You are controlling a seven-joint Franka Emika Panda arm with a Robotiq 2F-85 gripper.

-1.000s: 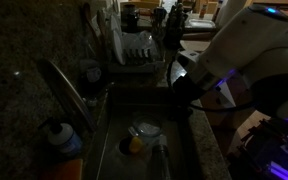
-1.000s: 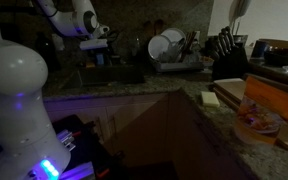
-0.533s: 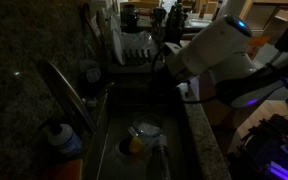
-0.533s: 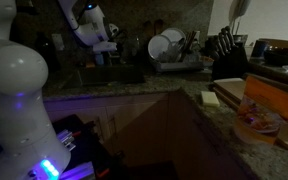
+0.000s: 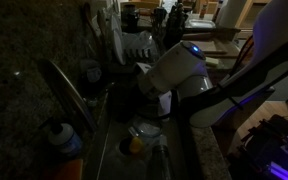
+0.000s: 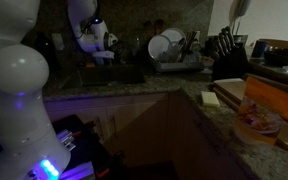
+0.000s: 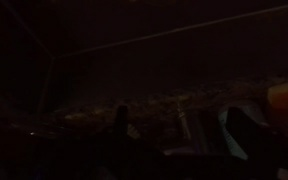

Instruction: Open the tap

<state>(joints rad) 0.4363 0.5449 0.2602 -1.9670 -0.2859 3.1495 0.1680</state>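
Observation:
The tap (image 5: 66, 92) is a long, slim, shiny curved spout that rises from the left rim of the sink (image 5: 109, 120). My arm's white wrist (image 5: 177, 70) hangs over the sink basin, to the right of the tap and apart from it. In that view the gripper is hidden in the dark under the wrist. It shows small over the sink in an exterior view (image 6: 108, 54). The wrist view is very dark. My gripper (image 7: 182, 128) shows two dark fingers (image 7: 242, 132) wide apart with nothing between them.
A blue-labelled bottle (image 5: 62, 135) stands at the tap's base. A bowl (image 5: 144, 130) and an orange item (image 5: 134, 146) lie in the basin. The rack of white dishes (image 5: 134, 45) stands behind the sink and also shows in an exterior view (image 6: 169, 45). A knife block (image 6: 224, 47) stands on the counter.
My arm has swung from over the counter on the right to above the sink basin, closer to the tap. Nothing else has moved.

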